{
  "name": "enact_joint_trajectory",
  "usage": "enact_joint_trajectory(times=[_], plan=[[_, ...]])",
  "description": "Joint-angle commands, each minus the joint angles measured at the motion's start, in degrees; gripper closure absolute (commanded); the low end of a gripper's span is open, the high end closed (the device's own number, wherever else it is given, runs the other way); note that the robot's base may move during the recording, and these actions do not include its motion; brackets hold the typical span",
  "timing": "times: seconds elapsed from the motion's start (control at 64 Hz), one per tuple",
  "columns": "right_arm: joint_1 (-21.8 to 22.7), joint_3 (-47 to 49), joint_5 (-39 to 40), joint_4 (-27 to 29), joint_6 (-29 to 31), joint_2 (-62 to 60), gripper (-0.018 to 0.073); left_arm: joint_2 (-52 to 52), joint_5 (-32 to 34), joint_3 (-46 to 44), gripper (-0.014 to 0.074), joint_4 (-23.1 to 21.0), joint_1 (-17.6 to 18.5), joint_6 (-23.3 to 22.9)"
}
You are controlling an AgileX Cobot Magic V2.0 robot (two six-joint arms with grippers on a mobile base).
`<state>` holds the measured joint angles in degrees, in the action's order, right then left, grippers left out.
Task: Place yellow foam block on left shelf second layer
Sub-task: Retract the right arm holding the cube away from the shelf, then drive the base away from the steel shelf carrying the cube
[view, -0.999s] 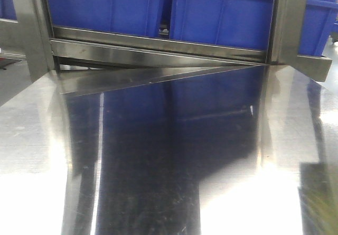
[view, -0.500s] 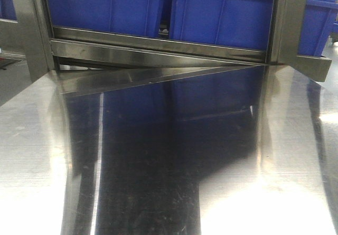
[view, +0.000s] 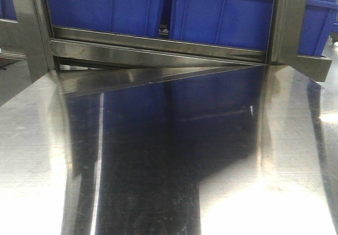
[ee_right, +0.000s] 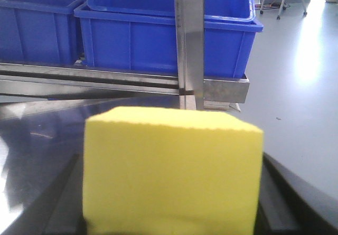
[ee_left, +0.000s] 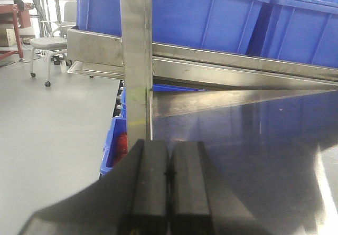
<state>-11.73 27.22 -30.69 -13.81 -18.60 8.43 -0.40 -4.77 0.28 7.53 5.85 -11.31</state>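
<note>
Yellow foam block (ee_right: 171,171): fills the lower middle of the right wrist view, top face level, held over the steel tabletop (ee_right: 37,140). Right gripper (ee_right: 171,214): clamped on the block, 1 dark finger (ee_right: 280,203) showing at each flank.

Ahead of the block: a steel upright post (ee_right: 189,39), almost in line with its centre. Behind the post, blue bins (ee_right: 132,39) sit on the shelf rail (ee_right: 105,79). The rail ends just right of the post, with open grey floor (ee_right: 301,97) beyond.

Left gripper (ee_left: 169,177): the 2 black pads (ee_left: 150,177) are pressed together, nothing between them. Straight ahead of them stands another upright post (ee_left: 136,55) at the table's edge. Open floor and a wheeled chair (ee_left: 50,45) lie to its left. The reflective tabletop runs to its right, under a rail carrying more bins (ee_left: 211,18).

Front view: bare steel tabletop (view: 42,156) up to the shelf rail (view: 158,53).
</note>
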Motion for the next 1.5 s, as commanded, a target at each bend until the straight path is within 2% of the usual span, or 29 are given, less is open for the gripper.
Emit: enact_joint_trajectory(times=[0.0,1.483], plan=[[0.43,1.51,4.77,-1.48,0.55,0.65,0.0204,0.21,4.77,1.48,0.0460,-0.42,0.18,-0.22],[0.43,1.51,4.68,-1.48,0.55,0.69,0.0204,0.21,4.77,1.48,0.0460,-0.42,0.18,-0.22]])
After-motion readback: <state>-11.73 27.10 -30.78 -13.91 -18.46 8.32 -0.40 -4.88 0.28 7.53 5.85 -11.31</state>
